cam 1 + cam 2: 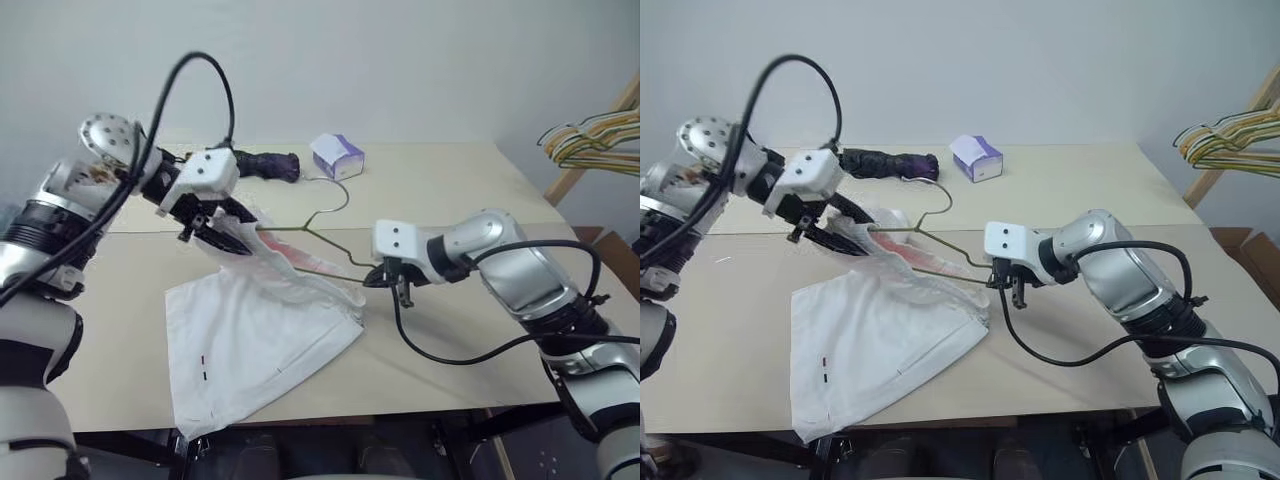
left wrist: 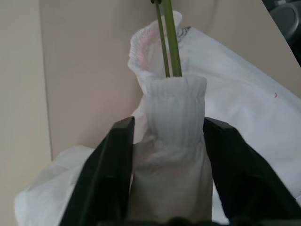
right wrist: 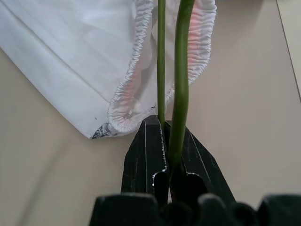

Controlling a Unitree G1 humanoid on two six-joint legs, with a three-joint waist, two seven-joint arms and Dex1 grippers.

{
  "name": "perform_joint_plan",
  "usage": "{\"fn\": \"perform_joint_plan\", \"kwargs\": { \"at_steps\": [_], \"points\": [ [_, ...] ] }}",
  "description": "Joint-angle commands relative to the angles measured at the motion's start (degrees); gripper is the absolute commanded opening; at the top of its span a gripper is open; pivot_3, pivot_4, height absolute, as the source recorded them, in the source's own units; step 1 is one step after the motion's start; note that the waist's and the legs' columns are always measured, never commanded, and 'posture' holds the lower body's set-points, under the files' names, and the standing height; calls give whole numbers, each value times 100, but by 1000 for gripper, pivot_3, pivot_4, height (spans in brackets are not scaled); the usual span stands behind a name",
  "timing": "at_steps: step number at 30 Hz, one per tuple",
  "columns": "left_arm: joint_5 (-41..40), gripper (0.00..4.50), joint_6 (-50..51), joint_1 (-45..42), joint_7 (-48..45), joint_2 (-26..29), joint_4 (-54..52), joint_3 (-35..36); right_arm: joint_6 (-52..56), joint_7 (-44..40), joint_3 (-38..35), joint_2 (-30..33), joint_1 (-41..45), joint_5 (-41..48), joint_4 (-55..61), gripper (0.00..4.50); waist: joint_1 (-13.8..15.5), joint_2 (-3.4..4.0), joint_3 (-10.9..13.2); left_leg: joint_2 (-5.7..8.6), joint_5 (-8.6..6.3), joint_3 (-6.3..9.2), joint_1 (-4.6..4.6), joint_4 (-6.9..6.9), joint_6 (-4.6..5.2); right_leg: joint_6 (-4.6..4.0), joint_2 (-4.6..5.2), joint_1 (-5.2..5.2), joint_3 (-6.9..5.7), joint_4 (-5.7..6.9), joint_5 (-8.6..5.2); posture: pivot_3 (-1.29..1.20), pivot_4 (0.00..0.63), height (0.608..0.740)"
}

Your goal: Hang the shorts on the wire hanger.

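Two claws busy here. Left claw (image 2: 167, 141) sits partway open with the bunched waistband of the shorts (image 1: 255, 340) between its fingers (image 2: 110, 174), cloth touching both. Right claw (image 3: 169, 141) is pinched tight on the wire hanger (image 1: 320, 232), whose end pokes into the waistband. Rest of the shorts drapes toward the bench (image 1: 460, 330) front edge; bare bench beside the right claw.

the right end effector (image 3: 165, 141) is clamped on the olive-green wire hanger (image 3: 180, 84), whose two wires run away from it into the gathered, pink-tinged waistband of the white shorts (image 3: 84, 56) lying on the beige worktop (image 3: 244, 141).
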State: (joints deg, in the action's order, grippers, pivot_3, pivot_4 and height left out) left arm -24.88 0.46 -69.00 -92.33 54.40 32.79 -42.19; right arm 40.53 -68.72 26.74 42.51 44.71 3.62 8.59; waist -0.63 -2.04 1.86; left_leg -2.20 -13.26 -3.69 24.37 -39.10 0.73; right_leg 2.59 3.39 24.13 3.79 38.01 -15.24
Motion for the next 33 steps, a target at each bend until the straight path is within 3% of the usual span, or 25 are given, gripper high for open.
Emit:
{"fn": "perform_joint_plan", "kwargs": {
  "at_steps": [1,5,13,17,20,26,29,33],
  "points": [
    [-62,1140,-159,-151,-17,-44,117,1,76,-32,-84,-12,217,4,170,0,0,0,0,-1,0,0,3,0,0,0,-1,3,0,0,0,28,0,740],
    [-120,48,-194,-209,-17,-23,161,-36,8,13,-29,32,139,-136,161,0,-9,0,0,0,0,0,6,0,1,1,0,5,0,-2,0,29,0,740],
    [419,48,-691,-75,-17,-163,529,249,-898,538,-128,-91,-132,-477,52,0,-6,0,0,0,0,-1,4,-2,1,1,0,5,0,-1,-1,27,0,740],
    [740,0,-908,-56,-17,-279,806,537,-514,680,-279,-155,-178,-430,-47,1091,-13,0,0,1,0,-1,4,-3,1,1,0,4,1,0,-1,21,0,740],
    [1007,0,-909,-103,-17,-434,1104,873,-254,854,-633,-127,-281,-291,-33,2146,-10,0,0,1,0,-1,5,-3,1,1,0,4,1,1,-1,17,0,740],
    [1634,0,-1020,-215,200,-700,1753,1525,60,1209,-1937,-18,-794,309,358,4299,5,-2,0,3,-1,-1,6,-4,1,1,2,2,-1,-1,-1,-1,0,740],
    [1748,0,-986,-253,116,-759,1865,1837,548,1278,-2414,-106,-1218,804,681,4299,-7,-3,-1,2,-1,1,5,-4,1,1,1,1,-1,0,-1,-1,0,740],
    [1924,0,-935,-313,71,-823,1942,2134,885,1671,-2114,-521,-1651,921,682,4299,-56,-6,-3,2,-1,1,0,-4,1,0,0,-3,0,1,-1,1,0,740]
  ]
}}
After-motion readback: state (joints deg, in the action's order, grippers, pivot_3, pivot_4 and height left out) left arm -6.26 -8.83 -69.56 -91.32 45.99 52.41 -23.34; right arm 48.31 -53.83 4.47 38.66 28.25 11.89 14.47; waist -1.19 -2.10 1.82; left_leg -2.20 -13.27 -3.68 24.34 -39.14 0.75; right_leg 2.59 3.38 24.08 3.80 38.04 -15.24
